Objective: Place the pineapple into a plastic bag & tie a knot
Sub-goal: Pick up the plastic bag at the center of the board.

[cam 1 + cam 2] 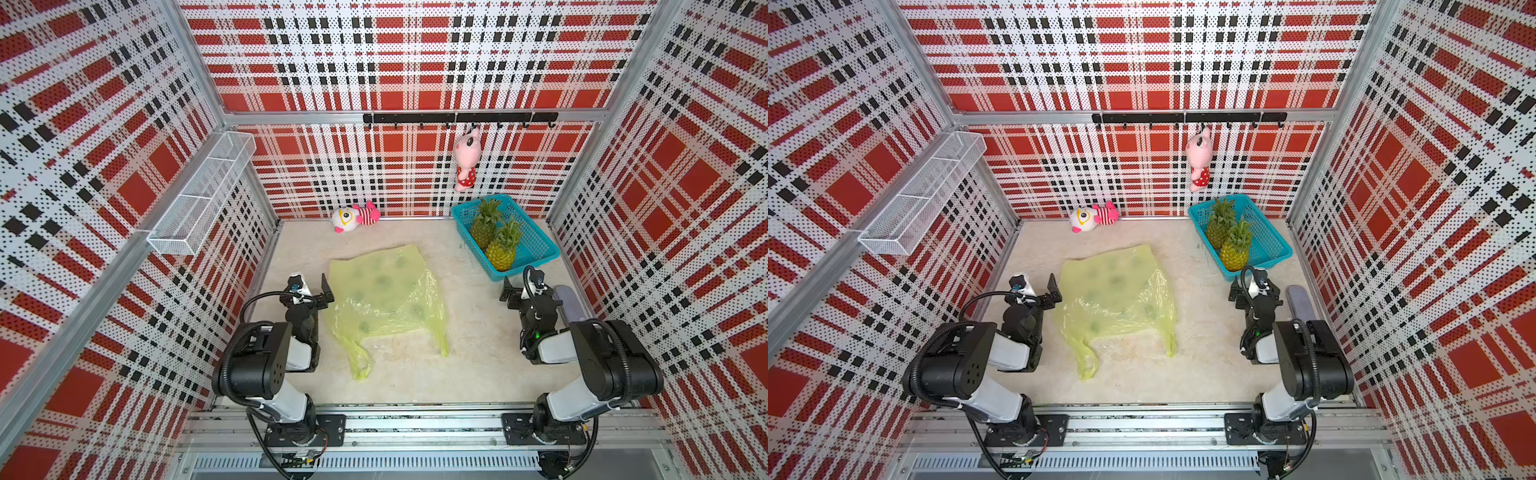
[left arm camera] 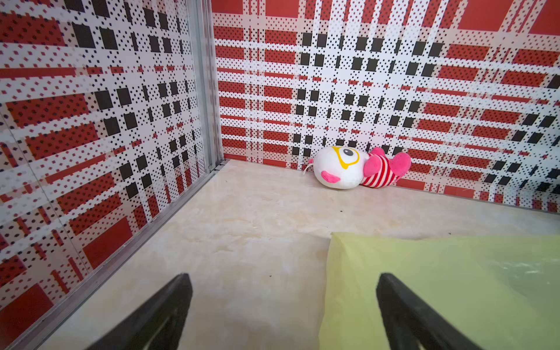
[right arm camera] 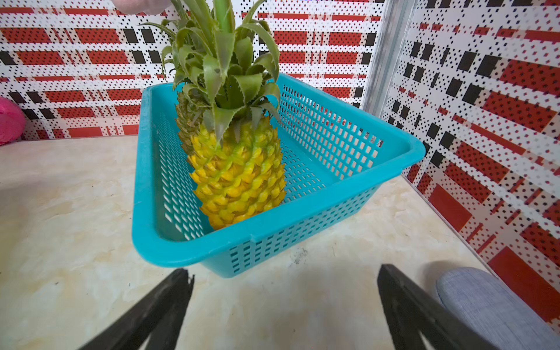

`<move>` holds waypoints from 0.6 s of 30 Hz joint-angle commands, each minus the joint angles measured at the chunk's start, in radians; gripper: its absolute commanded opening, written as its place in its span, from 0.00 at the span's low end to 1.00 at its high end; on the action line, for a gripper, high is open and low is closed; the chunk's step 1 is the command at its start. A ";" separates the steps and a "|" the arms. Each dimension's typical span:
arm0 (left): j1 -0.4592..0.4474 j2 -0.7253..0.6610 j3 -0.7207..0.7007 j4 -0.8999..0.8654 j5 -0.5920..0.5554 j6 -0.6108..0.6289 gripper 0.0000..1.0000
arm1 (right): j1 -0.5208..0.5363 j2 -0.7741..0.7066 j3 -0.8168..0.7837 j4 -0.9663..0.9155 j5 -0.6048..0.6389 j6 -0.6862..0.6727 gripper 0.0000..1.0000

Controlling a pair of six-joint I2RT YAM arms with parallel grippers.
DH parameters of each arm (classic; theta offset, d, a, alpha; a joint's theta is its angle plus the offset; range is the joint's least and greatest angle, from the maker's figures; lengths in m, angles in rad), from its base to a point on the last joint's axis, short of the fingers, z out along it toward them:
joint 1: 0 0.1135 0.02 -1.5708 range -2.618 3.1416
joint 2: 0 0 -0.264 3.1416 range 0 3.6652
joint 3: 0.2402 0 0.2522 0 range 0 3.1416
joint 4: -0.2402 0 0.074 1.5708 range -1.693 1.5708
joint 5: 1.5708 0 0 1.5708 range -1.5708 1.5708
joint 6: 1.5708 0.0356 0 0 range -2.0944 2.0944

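Observation:
The yellow-green plastic bag [image 1: 382, 291] [image 1: 1115, 291] lies flat and untied on the table's middle, its two handles pointing toward the front edge; no knot shows. Two pineapples stand in a teal basket [image 1: 521, 271] at the back right, the nearer pineapple [image 1: 500, 253] [image 1: 1234, 254] [image 3: 239, 178] in front of the farther one [image 1: 482, 230]. My left gripper [image 1: 311, 289] [image 2: 284, 276] is open and empty beside the bag's left edge [image 2: 454, 288]. My right gripper [image 1: 521, 286] [image 3: 283, 269] is open and empty, low over the table just in front of the basket's near rim [image 3: 272, 236].
A white and pink plush toy [image 1: 355, 217] [image 2: 348, 169] lies against the back wall. A pink plush [image 1: 467, 160] hangs from the black hook rail. A white wire shelf [image 1: 203, 195] juts from the left wall. A grey padded object [image 1: 567, 299] [image 3: 485, 303] lies by the right wall.

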 commanded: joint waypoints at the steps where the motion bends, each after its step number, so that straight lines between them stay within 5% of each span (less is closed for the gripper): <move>1: -0.006 -0.013 0.004 0.016 -0.005 0.014 0.98 | 0.008 0.004 0.019 0.006 -0.001 -0.009 1.00; 18: -0.002 -0.014 0.005 0.016 0.004 0.009 0.98 | 0.007 0.004 0.020 0.004 -0.001 -0.007 1.00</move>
